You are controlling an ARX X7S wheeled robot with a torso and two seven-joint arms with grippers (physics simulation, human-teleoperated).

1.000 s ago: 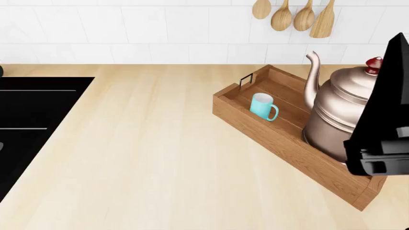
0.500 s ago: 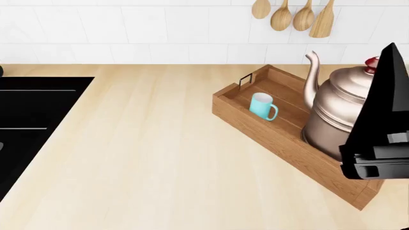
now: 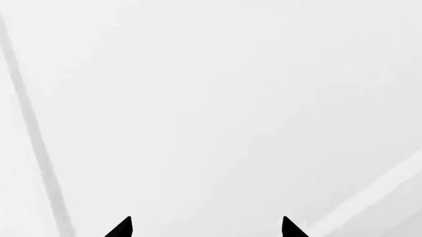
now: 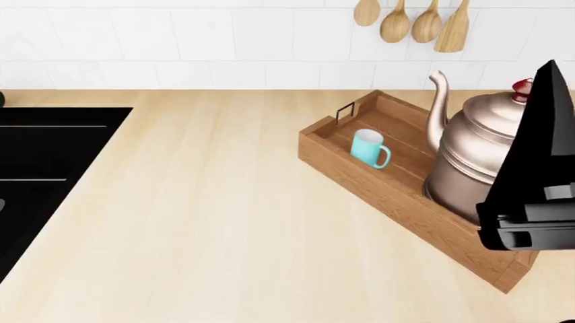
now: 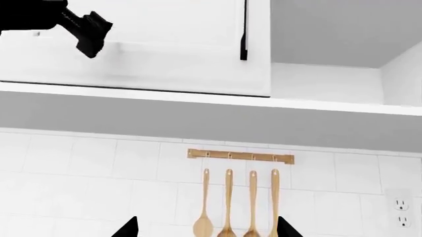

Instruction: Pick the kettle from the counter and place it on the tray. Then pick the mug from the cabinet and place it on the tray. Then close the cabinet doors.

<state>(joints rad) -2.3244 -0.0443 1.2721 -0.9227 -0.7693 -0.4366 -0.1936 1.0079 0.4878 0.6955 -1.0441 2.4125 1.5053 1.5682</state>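
Kettle [image 4: 481, 158] and mug [image 4: 369, 149] both sit inside the tray [image 4: 395, 195] on the worktop [image 4: 215, 222], the mug towards the end with the black wire handle, the kettle towards the other end, its spout curving up over the mug's side. So the two placements look done; what is left, by my reading, is shutting the cabinet doors.

The right hand [image 5: 205, 228] points up at the wall, its two dark tips apart with nothing between them, the wooden spoons [image 5: 238, 205] hanging on their rail straight ahead of it. Above them a white cabinet door [image 5: 185, 44] with a dark pull shows, and a dark arm segment up by it. The left hand [image 3: 205, 228] faces a plain white surface, tips also spread and empty.

The risk now: the right arm [image 4: 530, 195] hangs dark and bulky right in front of the kettle. A careless swing on the way up could clip the kettle's body or lid and tip it onto the mug. A door pushed off-centre might also swing back open.

Against half a second ago the head view is nearly identical; against a full second ago, the right arm stands a touch lower.
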